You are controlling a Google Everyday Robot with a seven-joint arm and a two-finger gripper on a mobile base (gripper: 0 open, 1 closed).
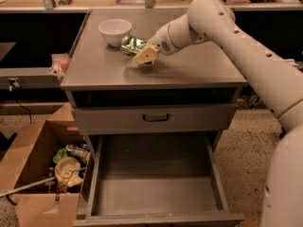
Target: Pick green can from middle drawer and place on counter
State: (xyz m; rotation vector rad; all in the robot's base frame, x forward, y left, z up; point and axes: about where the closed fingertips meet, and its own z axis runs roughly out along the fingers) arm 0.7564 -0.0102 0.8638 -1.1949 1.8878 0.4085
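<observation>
Hovering just beside the round white bowl [114,30], the tan-fingered gripper [140,51] is clutching the mottled, shiny green can [130,44] (over the flat grey counter [189,70]).

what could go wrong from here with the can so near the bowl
The tool grips the green can tilted, low over the counter, right beside the white bowl. Released at this tilt, the can may tip over and roll. Moved any nearer, it could knock the bowl.

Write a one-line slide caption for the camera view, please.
The gripper holds the green can over the counter beside the white bowl, with the middle drawer open below.
</observation>
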